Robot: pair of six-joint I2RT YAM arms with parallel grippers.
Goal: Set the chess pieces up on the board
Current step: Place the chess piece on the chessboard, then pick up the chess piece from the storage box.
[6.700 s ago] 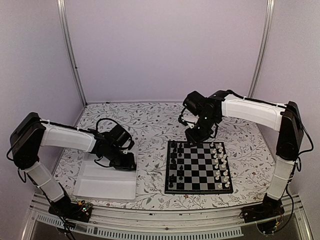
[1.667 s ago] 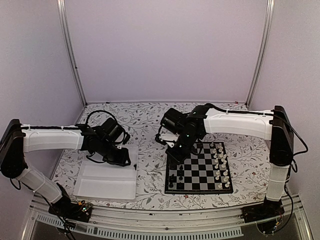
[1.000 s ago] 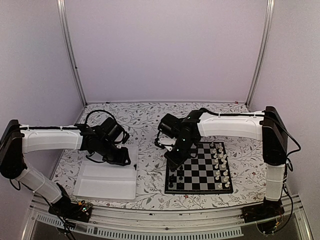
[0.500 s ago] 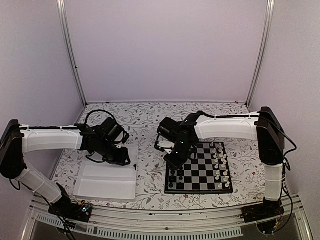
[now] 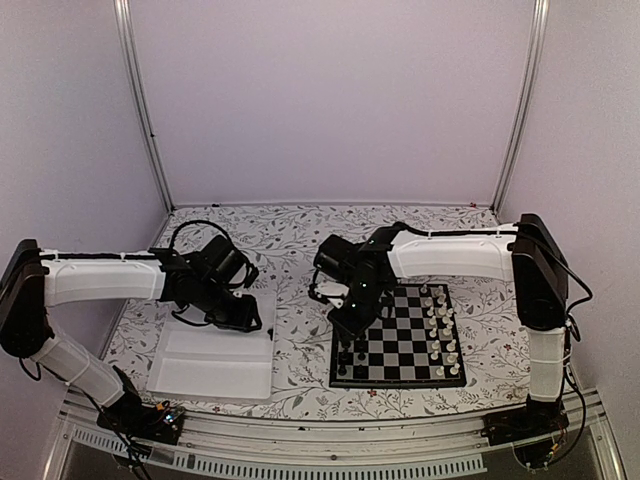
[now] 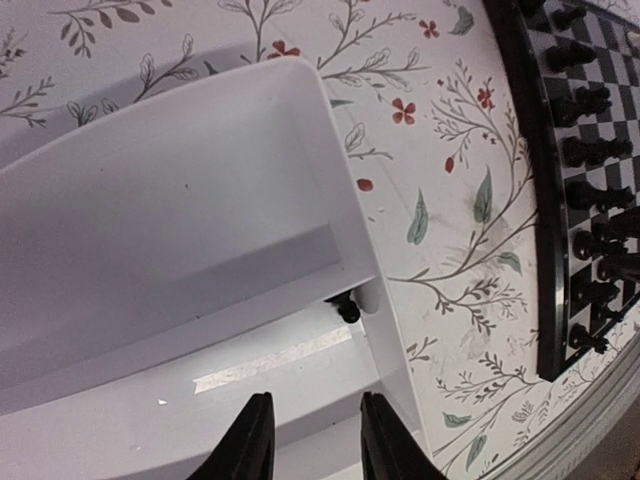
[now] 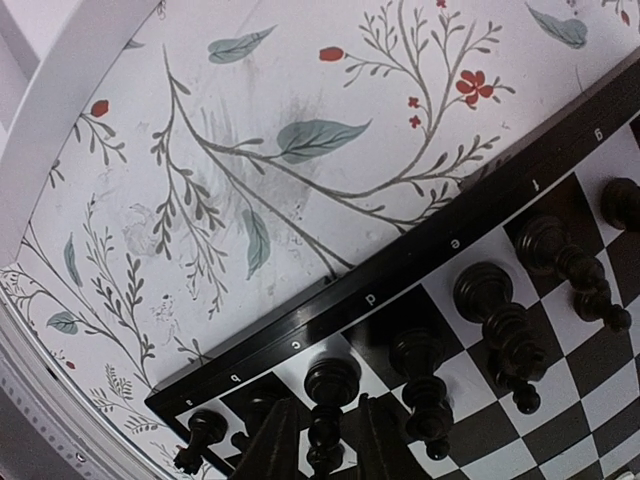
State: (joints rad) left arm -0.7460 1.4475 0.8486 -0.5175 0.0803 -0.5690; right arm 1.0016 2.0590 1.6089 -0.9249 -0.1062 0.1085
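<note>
The board (image 5: pixel 397 385) lies right of centre, with black chess pieces (image 5: pixel 347 345) along its left edge. My right gripper (image 5: pixel 350 312) hovers over that edge. In the right wrist view its fingers (image 7: pixel 283 440) stand slightly apart on either side of a black piece (image 7: pixel 333 380) that rests upright on the square by the letter c; the gripper (image 7: pixel 327 405) is open. My left gripper (image 6: pixel 315 400) is open and empty over the white tray (image 6: pixel 200 200). One small black piece (image 6: pixel 348 310) lies in the tray against its right wall, just ahead of the fingers.
White pieces (image 5: pixel 440 325) fill the board's right columns. The tray (image 5: pixel 215 365) sits at the left front on a floral cloth (image 5: pixel 300 250). The board's border (image 6: pixel 525 150) shows to the right of the tray. Metal posts and walls enclose the table.
The right gripper's fingers have parted from the black piece, which now stands on the board's left edge row. The left arm has stayed over the tray.
</note>
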